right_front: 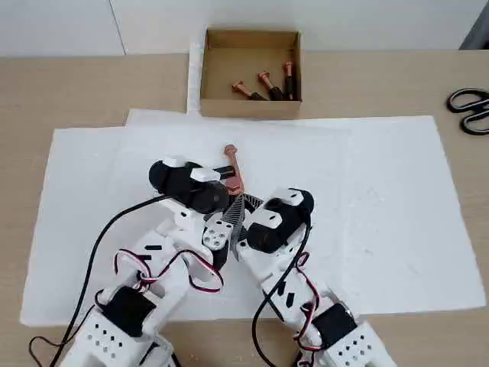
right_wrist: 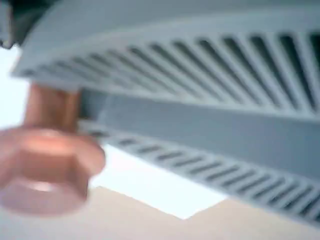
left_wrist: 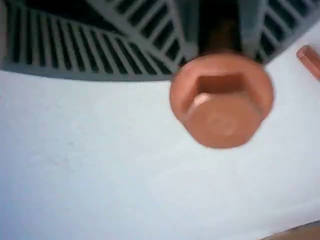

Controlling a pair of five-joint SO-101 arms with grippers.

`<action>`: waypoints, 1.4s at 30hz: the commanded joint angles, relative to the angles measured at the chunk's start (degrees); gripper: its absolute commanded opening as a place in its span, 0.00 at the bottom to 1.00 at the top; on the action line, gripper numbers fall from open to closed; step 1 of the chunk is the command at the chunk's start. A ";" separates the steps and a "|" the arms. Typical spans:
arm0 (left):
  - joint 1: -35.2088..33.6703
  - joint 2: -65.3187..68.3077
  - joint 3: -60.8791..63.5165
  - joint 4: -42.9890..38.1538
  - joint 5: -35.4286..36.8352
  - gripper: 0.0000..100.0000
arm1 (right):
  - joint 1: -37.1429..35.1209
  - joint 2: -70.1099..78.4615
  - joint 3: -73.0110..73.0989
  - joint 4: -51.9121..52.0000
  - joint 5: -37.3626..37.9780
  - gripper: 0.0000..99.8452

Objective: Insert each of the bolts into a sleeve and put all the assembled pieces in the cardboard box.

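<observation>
While both arms crowd together over the white sheet (right_front: 397, 199), the left gripper (right_front: 228, 180) is clenched on a copper bolt (left_wrist: 221, 102). Its ribbed fingers (left_wrist: 125, 40) flank the bolt on either side, and the hex head pokes out past the tips. Behind the head runs a dark length (left_wrist: 220, 27), possibly a sleeve; cannot confirm. The right gripper (right_front: 241, 200) sits just beside the left one, nearly touching. Whether it is clenched or released, I cannot tell. A copper head (right_wrist: 45, 170) hangs close against it; same piece or another, unclear. A small copper end (left_wrist: 310, 60) lies off to one side of the left jaws, with too little showing to name it.

Judgement: the step in hand is mating bolt to sleeve, between the two arms. Three assembled pieces (right_front: 263, 86) already lie in the cardboard box (right_front: 248, 109), straight ahead of the jaws and apart from them, so the task looks well along. The next move likely calls for lining shank with bore and pushing home. If the bolt is already seated, one gripper must let go so the other can carry the piece forward.

Scissors (right_front: 470, 111) lie well apart on the right arm's side, on the bare table (right_front: 76, 84); no obstacle. The real hindrance is crowding: each arm hems in the other. The box's near wall must also be cleared.
</observation>
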 commanded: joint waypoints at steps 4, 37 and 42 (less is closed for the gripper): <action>-1.76 -0.26 -6.29 6.07 0.00 0.06 | 0.40 -1.10 -0.62 0.13 -0.44 0.00; -20.66 0.18 -21.05 19.96 0.00 0.18 | 3.65 -1.01 -0.79 6.29 -0.35 0.00; -22.24 1.58 -21.58 21.71 -3.08 0.18 | 3.82 0.40 -4.22 11.12 -0.35 0.00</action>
